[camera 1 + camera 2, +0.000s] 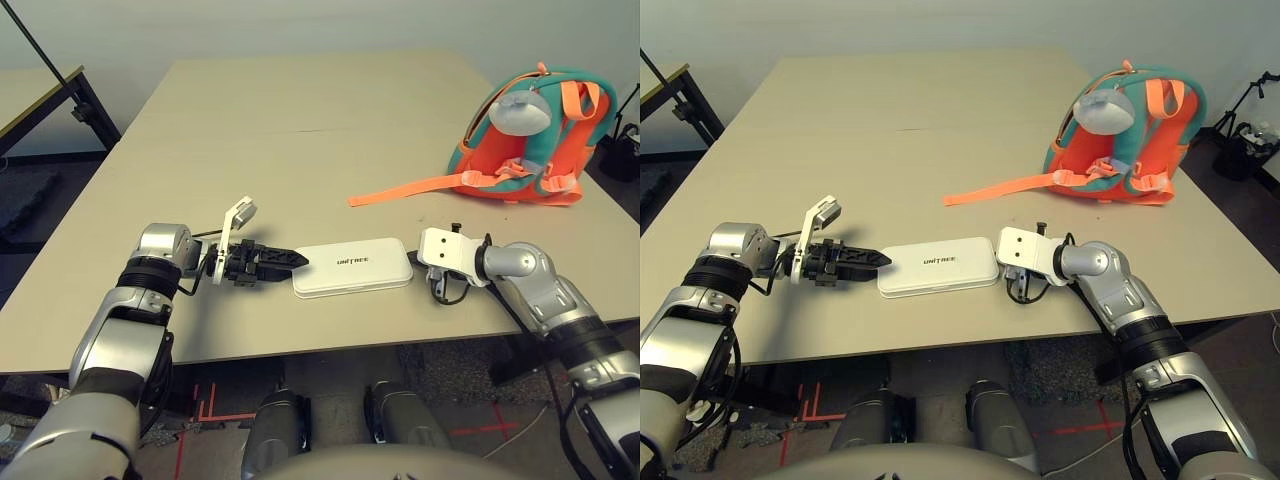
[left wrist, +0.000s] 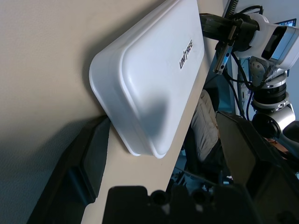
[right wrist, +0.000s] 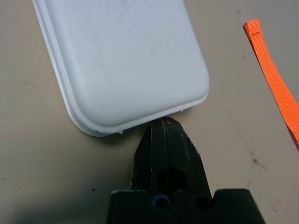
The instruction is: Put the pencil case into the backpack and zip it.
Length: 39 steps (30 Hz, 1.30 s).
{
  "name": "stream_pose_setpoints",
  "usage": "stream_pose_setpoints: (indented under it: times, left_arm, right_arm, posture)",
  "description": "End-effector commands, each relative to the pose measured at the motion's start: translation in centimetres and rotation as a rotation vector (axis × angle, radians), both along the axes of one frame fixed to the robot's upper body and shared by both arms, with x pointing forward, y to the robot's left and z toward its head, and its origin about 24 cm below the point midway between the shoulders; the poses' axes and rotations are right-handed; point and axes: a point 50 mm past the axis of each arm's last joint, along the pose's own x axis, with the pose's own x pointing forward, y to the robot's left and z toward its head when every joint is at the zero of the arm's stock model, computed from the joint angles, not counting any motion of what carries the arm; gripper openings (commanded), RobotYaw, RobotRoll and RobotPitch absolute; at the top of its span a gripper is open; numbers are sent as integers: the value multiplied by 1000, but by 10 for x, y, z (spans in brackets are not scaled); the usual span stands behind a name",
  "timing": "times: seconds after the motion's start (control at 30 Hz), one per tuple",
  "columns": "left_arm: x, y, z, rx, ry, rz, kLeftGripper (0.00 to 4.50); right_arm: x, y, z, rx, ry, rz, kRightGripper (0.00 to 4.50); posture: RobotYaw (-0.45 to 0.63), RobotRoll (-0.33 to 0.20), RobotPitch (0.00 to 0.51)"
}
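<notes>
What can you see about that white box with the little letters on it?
The pencil case is a flat white rectangle with rounded corners, a raised lid and a thin rim round its edge. It looks like smooth hard plastic, with small dark UNITREE letters on top. It is closed and lies flat near the table's front edge. The left gripper is at one short end, the right gripper at the other, the right one's fingers together, tips at its rim.

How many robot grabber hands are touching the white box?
2: the left gripper is at the left end of the pencil case, and the right gripper meets its right end.
</notes>
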Motion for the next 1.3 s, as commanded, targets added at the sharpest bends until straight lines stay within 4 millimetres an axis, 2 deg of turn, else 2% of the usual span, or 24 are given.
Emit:
stream_pose_setpoints:
  times: [0.03,0.3,0.5,0.77,1.3]
  left_arm:
    - [-4,-3,-9,35,24,-23,4500]
    - [-5,-3,-9,36,18,-26,4500]
    - [-4,-3,-9,39,14,-25,4500]
    - [-4,-3,-9,34,15,-21,4500]
    - [-6,-4,-11,30,20,-28,4500]
  right_arm:
    - [-5,26,-3,28,24,112,28]
    - [-7,29,-3,15,50,136,28]
    - [-8,16,-2,-49,86,145,28]
    - [-11,13,8,-99,120,209,28]
    - [-7,32,16,-74,103,262,28]
  posture:
    - [-174,0,17]
    - [-174,0,19]
    - [-176,0,20]
    - [-174,0,19]
    - [-172,0,13]
